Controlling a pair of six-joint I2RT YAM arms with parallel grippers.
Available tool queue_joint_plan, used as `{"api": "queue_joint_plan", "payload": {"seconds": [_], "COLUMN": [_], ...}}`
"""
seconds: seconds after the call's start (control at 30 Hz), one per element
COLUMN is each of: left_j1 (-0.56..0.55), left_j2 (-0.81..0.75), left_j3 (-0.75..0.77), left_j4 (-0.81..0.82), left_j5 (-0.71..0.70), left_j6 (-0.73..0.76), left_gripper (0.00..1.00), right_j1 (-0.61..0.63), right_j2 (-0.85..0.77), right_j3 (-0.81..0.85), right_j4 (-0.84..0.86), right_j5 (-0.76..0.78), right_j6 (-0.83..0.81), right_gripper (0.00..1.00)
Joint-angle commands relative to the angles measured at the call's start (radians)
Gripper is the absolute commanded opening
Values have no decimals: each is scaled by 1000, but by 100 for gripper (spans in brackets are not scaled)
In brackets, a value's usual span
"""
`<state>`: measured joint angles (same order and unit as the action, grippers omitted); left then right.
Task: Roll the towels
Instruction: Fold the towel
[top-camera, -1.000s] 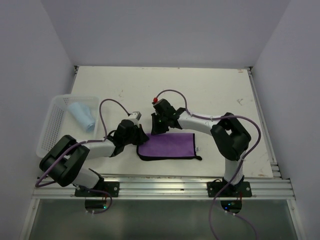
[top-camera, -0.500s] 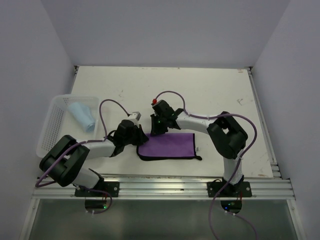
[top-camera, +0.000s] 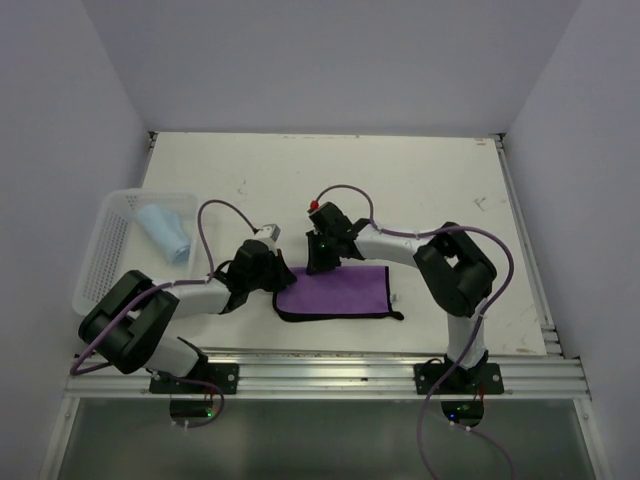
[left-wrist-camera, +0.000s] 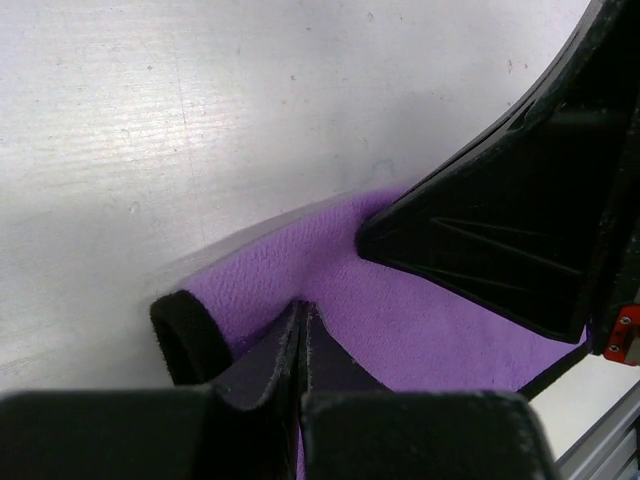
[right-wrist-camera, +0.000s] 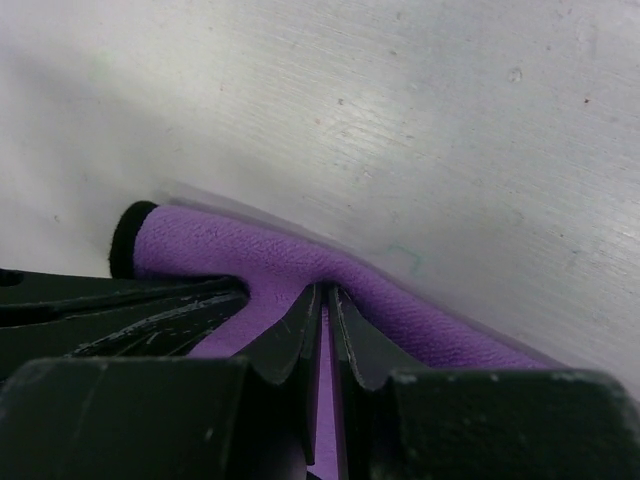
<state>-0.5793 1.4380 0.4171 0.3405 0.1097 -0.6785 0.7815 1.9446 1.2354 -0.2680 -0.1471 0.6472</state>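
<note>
Purple towel (top-camera: 345, 293) lies flat close to the front edge of the table (top-camera: 420, 180), purple face up, dark border showing. Both tools meet at its far-left corner.

Left gripper (left-wrist-camera: 303, 315): jaws fully closed, with a fold of the towel's left edge pinched between them. The edge beside it curls up, black underside out. Right gripper (right-wrist-camera: 325, 300) sits just beyond, on the far edge, jaws nearly closed with a thin ridge of purple cloth nipped between them. The two grips sit very close together.

Cloth reads as light, soft and limp — it bunches at each pinch and will likely sag wherever unsupported. The nap looks fleecy and probably clings to itself, so a roll should hold. Best taken at the hemmed edge, grips spread along one side so the roll starts even. Pinched this close, one corner may lead.

Further back and left is the blue towel (top-camera: 165, 232) — looks rolled, lying in the basket (top-camera: 100, 260).
</note>
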Motion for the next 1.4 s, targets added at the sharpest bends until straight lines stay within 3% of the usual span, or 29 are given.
{"api": "queue_joint_plan", "payload": {"seconds": [0.0,0.4,0.9,1.17,1.37], "left_j1": [-5,-5,-5,-5,-5], "left_j2": [-1,6,18,-54,-45], "left_j3": [25,31,34,67,123], "left_j4": [-20,-37,-38,35,-4], "left_j5": [-31,-39,-42,16,-5], "left_j6": [-10,-13,-21,13,48], "left_gripper": [0,0,0,0,0], "right_j1": [-13,-54,-60,-62,-60], "right_j2": [10,-33,-104,-104,-84], "right_j3": [-20,-63,-80,-93,-94], "right_j4": [18,12,-22,-7,7], "right_j5": [20,9,11,-5,-11], "right_j6": [-18,-44,-63,-61,-57], "right_gripper": [12,14,25,20,17]}}
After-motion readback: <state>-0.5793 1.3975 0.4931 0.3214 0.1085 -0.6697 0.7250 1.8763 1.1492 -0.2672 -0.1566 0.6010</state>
